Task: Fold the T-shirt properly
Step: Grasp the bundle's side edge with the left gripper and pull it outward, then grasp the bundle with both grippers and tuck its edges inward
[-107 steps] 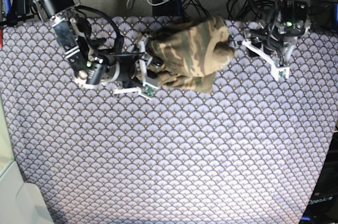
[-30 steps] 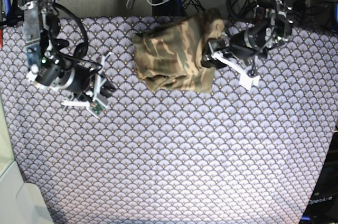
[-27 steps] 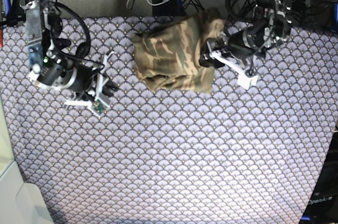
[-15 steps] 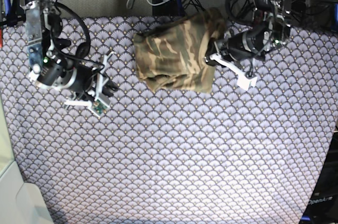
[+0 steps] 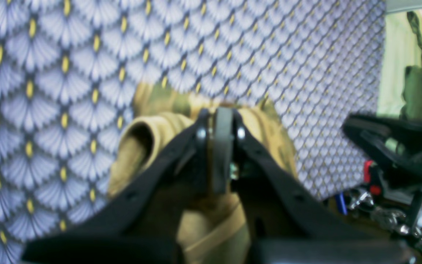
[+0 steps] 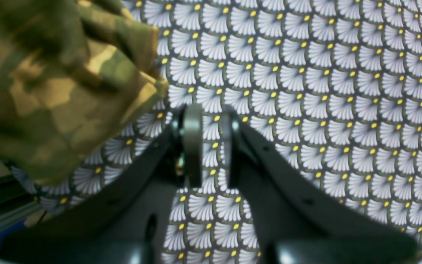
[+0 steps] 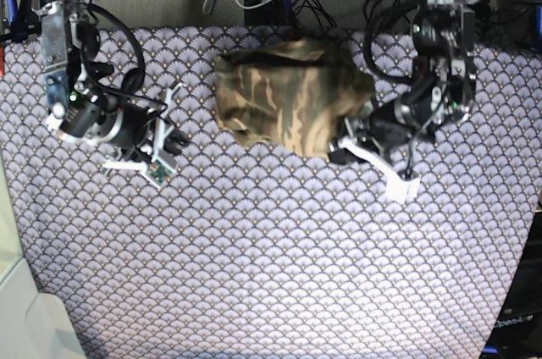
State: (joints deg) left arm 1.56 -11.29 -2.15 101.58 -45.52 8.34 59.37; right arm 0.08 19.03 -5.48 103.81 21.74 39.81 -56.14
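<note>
T-shirt [image 7: 292, 96] lies bunched at the far middle of the scallop-patterned cloth [image 7: 271, 257]. My left gripper [image 5: 221, 121] is clamped on its near right edge. My right gripper [image 6: 208, 145] hangs over bare cloth, jaws slightly apart, holding nothing.

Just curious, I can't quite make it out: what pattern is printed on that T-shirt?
Camouflage: olive green, brown and tan patches on the T-shirt, clearest in the base view.
</note>
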